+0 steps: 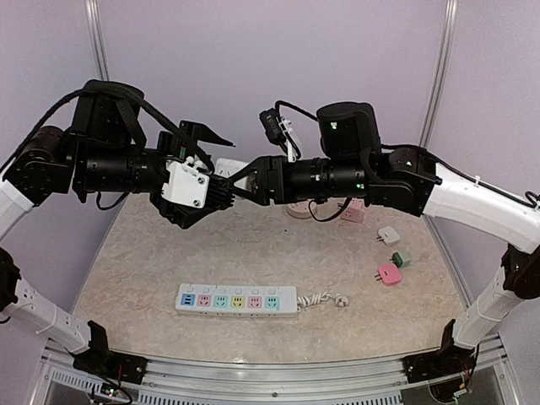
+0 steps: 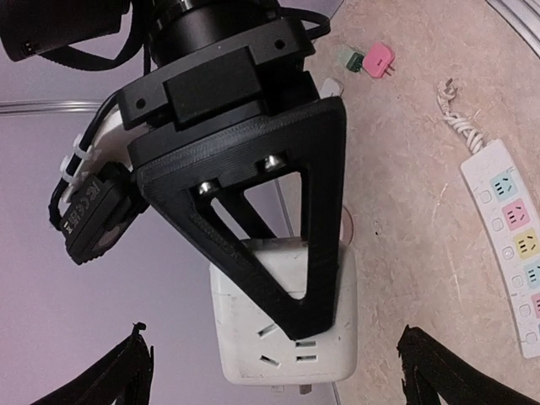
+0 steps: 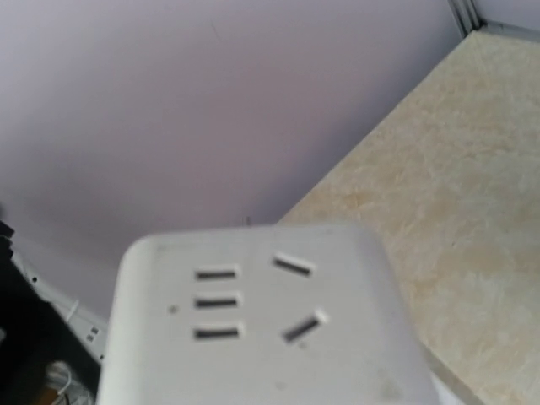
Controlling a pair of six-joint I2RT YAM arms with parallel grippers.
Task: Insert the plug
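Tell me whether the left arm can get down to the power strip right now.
Probably yes. The left gripper is open, gripping nothing, and the power strip lies bare on the table below it. The right gripper, holding the white adapter, is up at the same height, not over the strip.
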